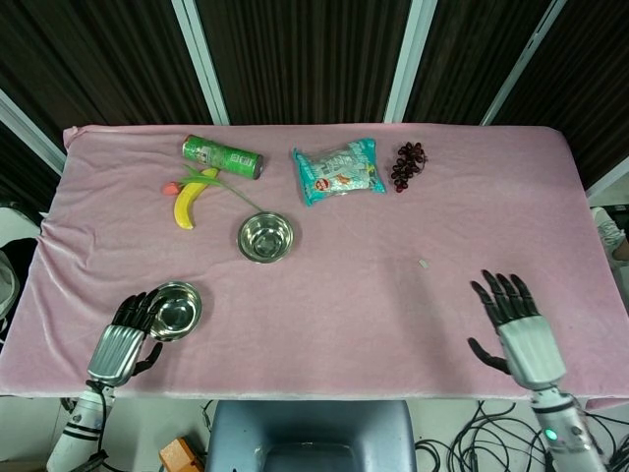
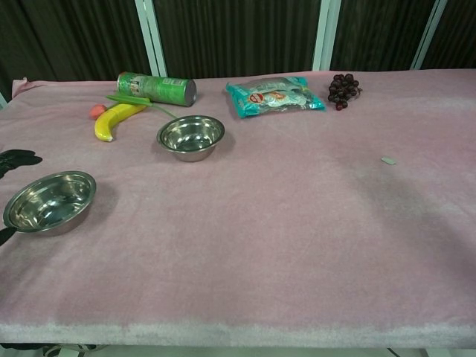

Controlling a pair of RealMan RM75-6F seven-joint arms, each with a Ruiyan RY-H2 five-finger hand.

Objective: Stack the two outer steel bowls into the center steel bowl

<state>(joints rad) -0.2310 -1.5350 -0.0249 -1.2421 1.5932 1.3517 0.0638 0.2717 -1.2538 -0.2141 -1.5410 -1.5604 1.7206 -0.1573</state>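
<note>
Only two steel bowls visible: near steel bowl at the front-left of the bench, far steel bowl behind and to the right of it, well apart, both upright and open side up, so either could receive the other; whether the far one already holds a nested bowl cannot be told. Left robot hand just beside the near steel bowl on its left, dark fingertips at or over its rim, fingers apart, bowl resting on the pink bench and not lifted; contact not resolvable, nothing gripped. Placement reads as a set-up for a rim grasp, judged the opening of a carry toward the far steel bowl. In the chest view only dark fingertips show at the frame edge beside the near steel bowl. Right robot hand far to the right of the near steel bowl, by the front bench edge, fingers spread, empty, likely parked clear. Behind the near steel bowl: banana, green can, snack packet, grapes, all outside a likely path between bowls.
</note>
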